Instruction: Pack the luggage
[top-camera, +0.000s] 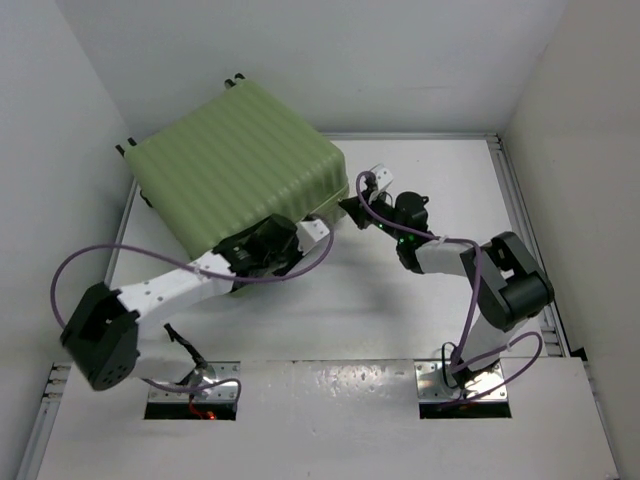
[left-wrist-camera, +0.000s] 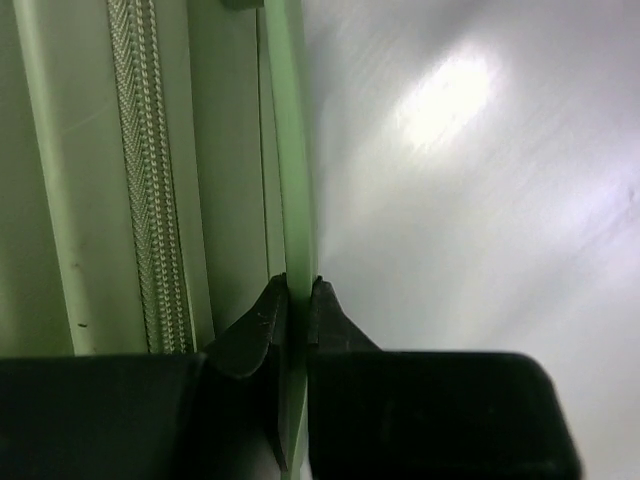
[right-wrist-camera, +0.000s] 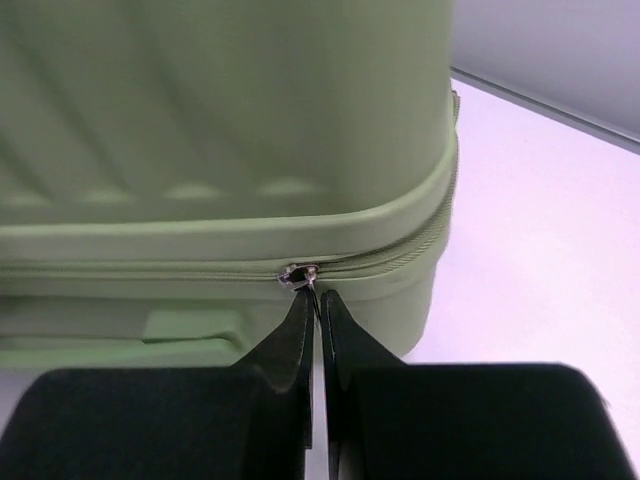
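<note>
Bright even overhead light, glare patch on the table (left-wrist-camera: 450, 90), soft shadows, near end effector fingers (right-wrist-camera: 290, 350) blurred.

So here we've got the luggage (top-camera: 240, 160) parked in the far-left corner of the surface (top-camera: 400, 320). Our left hand (left-wrist-camera: 298, 290) is pinched on the carry handle along its near side. Our right hand (right-wrist-camera: 316, 300) sits at its near-right corner, tips just under the zipper slider (right-wrist-camera: 299, 274).

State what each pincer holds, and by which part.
Left pincer: the luggage, by its carry handle. Right pincer: apparently its zip pull.
</note>
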